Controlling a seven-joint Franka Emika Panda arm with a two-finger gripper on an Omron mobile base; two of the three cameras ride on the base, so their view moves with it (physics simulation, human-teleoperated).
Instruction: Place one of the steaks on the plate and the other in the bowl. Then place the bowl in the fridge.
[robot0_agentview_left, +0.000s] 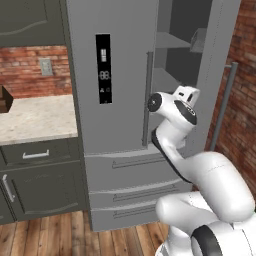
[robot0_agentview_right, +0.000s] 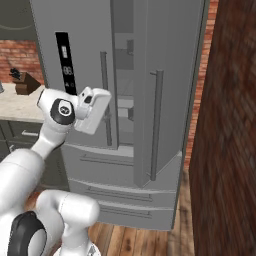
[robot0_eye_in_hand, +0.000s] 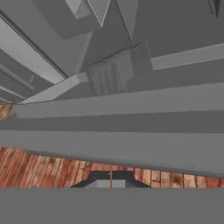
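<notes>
The gripper (robot0_eye_in_hand: 111, 178) has its jaws pressed together on nothing, its tips half cut off at the frame's bottom; beyond it lie grey shelves of the fridge (robot0_agentview_left: 120, 60). The right door (robot0_agentview_right: 165, 90) stands open; the interior is dim and hard to read.

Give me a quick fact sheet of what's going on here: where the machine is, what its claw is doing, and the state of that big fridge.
Place: kitchen, wooden floor, brick walls
Fridge: grey French-door, right door swung open, left door shut, drawers below shut
Fridge inside: grey shelves visible, contents unclear
Arm: raised in front of the open fridge
Gripper: shut, holding nothing visible, pointing at the fridge
Counter: left of fridge, a dark brown block at its edge
Steaks, plate, bowl: cannot tell
</notes>
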